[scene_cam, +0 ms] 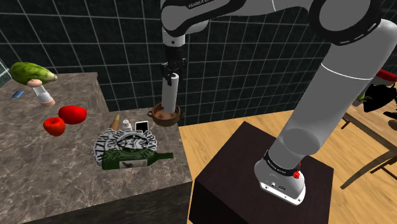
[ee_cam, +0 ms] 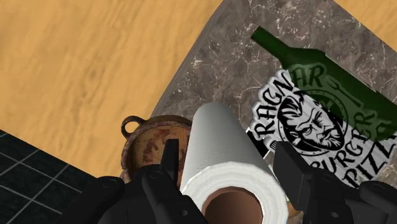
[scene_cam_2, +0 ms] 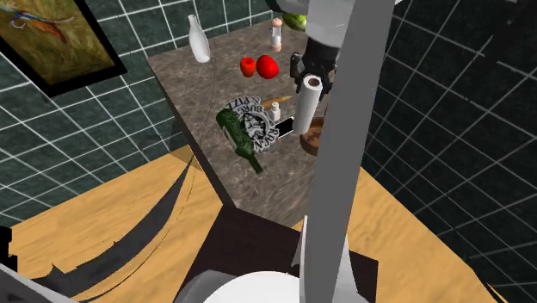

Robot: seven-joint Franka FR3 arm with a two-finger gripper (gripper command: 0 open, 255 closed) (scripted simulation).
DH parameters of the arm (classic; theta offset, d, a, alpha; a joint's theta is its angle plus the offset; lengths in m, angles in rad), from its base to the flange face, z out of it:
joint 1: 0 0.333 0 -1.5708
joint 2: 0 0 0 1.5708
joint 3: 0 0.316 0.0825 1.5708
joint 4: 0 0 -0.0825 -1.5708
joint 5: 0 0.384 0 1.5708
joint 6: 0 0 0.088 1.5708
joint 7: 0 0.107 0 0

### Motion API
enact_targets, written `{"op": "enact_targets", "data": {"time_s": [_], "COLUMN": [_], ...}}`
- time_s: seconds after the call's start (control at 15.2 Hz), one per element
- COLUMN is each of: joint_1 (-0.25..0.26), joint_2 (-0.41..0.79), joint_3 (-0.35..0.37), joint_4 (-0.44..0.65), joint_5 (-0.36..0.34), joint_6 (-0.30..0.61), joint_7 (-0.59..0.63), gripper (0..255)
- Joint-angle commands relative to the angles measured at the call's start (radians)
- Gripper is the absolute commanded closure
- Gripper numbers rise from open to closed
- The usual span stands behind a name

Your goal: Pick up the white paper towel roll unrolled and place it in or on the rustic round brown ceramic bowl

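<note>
Right of centre in the wrist view, I read "RAGNAR BURGER PIZZ…" on the black-and-white round print (ee_cam: 305,127) lying on the table (scene_cam: 38,153). A green bottle (scene_cam: 137,159) lies across its edge. At centre, the tool (scene_cam: 172,75) clasps the plain white paper towel roll (scene_cam: 170,95), upright over the brown bowl (scene_cam: 167,119).

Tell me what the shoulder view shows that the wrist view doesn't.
Shoulder view, not wrist: two red fruits, a green vegetable and the black stand. Wrist view, not shoulder: the hollow brown core of the paper towel roll, seen end-on. Both: the gripper clasping the roll over the brown bowl, the green bottle and the printed plate.
</note>
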Motion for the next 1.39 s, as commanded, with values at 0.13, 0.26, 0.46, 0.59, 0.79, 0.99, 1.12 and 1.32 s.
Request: {"op": "enact_targets", "data": {"time_s": [0.13, 0.26, 0.46, 0.59, 0.79, 0.99, 1.12, 1.32], "joint_1": [-0.023, -0.032, -0.043, -0.05, -0.054, -0.054, -0.055, -0.055], "joint_2": [0.118, 0.184, 0.295, 0.38, 0.435, 0.433, 0.434, 0.436], "joint_3": [-0.023, -0.032, -0.044, -0.051, -0.055, -0.055, -0.056, -0.056], "joint_4": [0.185, 0.294, 0.479, 0.624, 0.692, 0.649, 0.623, 0.587], "joint_5": [-0.02, -0.029, -0.041, -0.048, -0.052, -0.052, -0.052, -0.052], "joint_6": [-0.071, -0.115, -0.19, -0.251, -0.265, -0.224, -0.197, -0.159], "joint_7": [-0.036, -0.051, -0.073, -0.087, -0.096, -0.098, -0.098, -0.1], "gripper": [255, 255, 255, 255, 255, 255, 255, 255]}}
